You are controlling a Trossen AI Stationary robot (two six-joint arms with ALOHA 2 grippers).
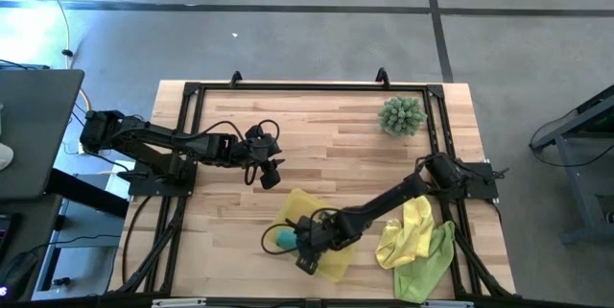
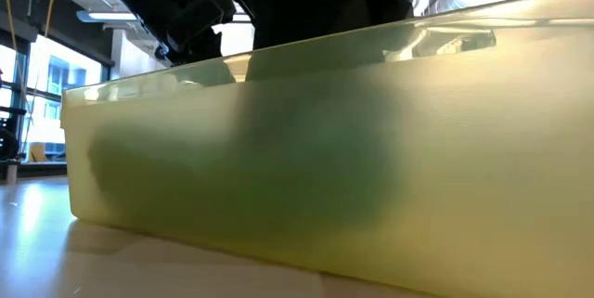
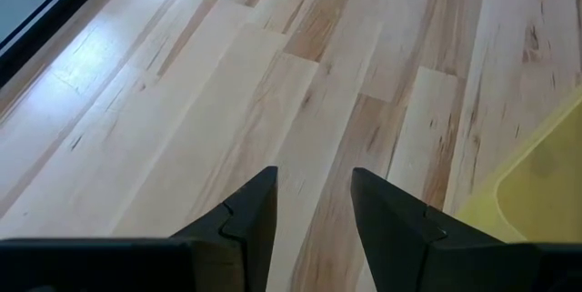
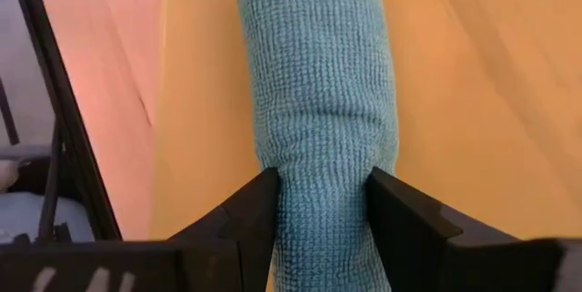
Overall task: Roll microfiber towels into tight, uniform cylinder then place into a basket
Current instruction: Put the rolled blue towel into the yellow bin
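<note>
The teal towel (image 4: 318, 74), rolled into a cylinder, lies on the floor of the yellow basket (image 1: 331, 262) near the table's front edge. The basket also fills the low view (image 2: 325, 168). My right gripper (image 4: 323, 192) stands open over the roll's near end, one finger on each side; in the high view it is at the basket's left part (image 1: 295, 245). A yellow towel (image 1: 408, 231) and a lime green towel (image 1: 429, 265) lie crumpled on the table to the basket's right. My left gripper (image 1: 271, 176) hangs open over bare wood left of centre. My right gripper straddles the teal roll near one end (image 4: 318, 160), fingers slanting down from above and lying across it. The roll's two sides lie against the fingers' inner faces (image 4: 259, 206), and the roll looks a little narrower there. The rest of the roll rests on the basket's floor.
A spiky green ball-shaped plant (image 1: 401, 116) stands at the table's far right. A black frame rail (image 1: 307, 85) runs along the table's edges. Bare wood lies between the left gripper and the plant, and a corner of the basket (image 3: 536, 183) shows in the left wrist view.
</note>
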